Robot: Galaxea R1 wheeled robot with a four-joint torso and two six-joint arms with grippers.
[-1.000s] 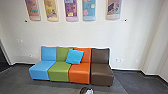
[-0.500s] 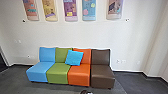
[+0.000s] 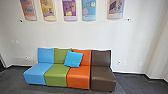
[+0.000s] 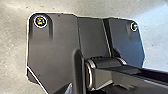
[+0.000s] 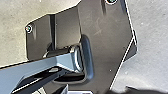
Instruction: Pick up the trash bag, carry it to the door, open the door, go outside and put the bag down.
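A sofa (image 3: 56,75) runs lengthwise across the lower frame, a dark form (image 5: 150,91) of unclear direction shows at right wrist — either gripper open or closed, I cannot tell.

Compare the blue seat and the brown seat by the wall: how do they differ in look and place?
The blue seat is light and bright, while the brown seat is dark. The blue seat stands beside the green one, at the row's left end in the head view; the brown seat is at its right end, next to the orange one. Both are armless and have a backrest.
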